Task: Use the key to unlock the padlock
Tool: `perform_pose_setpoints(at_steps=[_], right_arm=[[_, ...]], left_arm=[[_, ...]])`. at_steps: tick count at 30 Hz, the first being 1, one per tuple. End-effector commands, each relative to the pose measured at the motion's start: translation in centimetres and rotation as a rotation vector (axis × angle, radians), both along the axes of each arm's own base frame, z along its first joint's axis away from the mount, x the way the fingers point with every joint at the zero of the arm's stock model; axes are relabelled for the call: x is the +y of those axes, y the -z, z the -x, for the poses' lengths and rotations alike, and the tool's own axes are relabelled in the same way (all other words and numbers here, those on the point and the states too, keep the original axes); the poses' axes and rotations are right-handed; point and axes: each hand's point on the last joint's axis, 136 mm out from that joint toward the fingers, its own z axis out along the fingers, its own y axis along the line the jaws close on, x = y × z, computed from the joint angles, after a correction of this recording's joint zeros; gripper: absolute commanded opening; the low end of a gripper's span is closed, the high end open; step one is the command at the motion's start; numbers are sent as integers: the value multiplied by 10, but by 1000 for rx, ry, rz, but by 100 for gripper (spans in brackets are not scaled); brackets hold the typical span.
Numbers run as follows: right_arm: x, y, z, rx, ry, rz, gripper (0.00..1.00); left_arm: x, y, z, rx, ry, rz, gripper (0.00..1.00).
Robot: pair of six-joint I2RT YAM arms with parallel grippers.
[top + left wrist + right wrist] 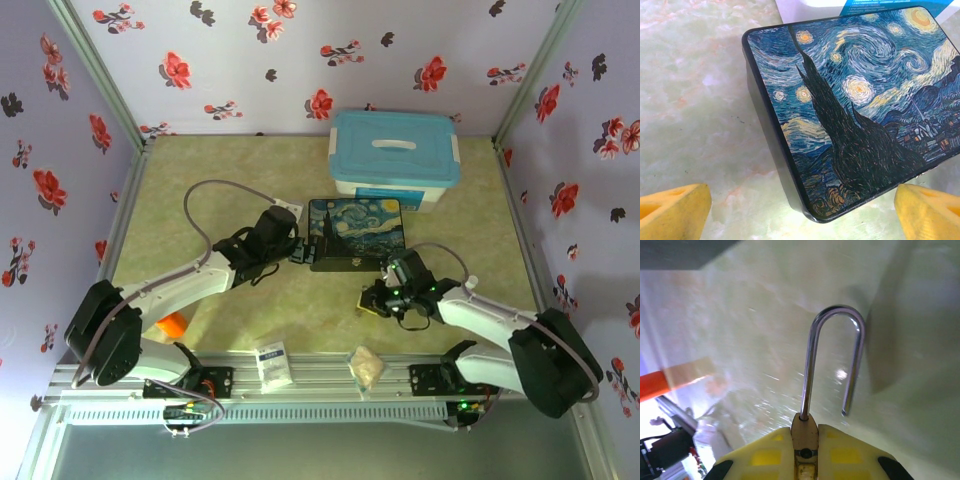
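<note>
Evidently unlatched, the padlock (805, 426) sat pinched between the yellow fingers (765, 452) of the right end effector (805, 442). Its brass body was clamped tight and the silver shackle (837, 310) pointed away from the wrist camera. One leg of the shackle ran down into the body; the other ended free in the air, clear of it. Seen from above, the right end effector (378, 300) was over the green bench (200, 180), just in front of the near edge of the starry-night box (355, 232). The left end effector (300, 252) stood at that box's left side. Its own yellow fingers were spread wide, gripping nothing, with the box's near corner lying between them in the wrist view. Behind the box stood a white container with a blue lid (395, 150), touching it or just beside it; I could not tell which.
</note>
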Motion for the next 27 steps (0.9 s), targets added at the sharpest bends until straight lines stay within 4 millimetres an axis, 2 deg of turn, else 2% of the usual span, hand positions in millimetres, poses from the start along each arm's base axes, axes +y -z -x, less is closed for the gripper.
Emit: perform_pose_setpoints(at_steps=[1,9,15,19,23,27], right_arm=[[24,-29,-16,-65,-33,-97,0],[18,1,-13,-22,14,-79,0],[2,19,-2,-9,36,-44,0],[-5,20,1,-26,54,-37,0],[-3,14,2,-22,27,-33,0],[-24,21,14,28,-13,124,2]], left_arm=[[0,8,-2,17,-12,15,94],[-5,21,-4,42,-12,10,94],[-7,23,-5,46,-7,10,94],[-9,24,-5,52,-6,16,94],[-10,22,-2,54,-8,40,93],[-8,25,2,67,-1,35,93]])
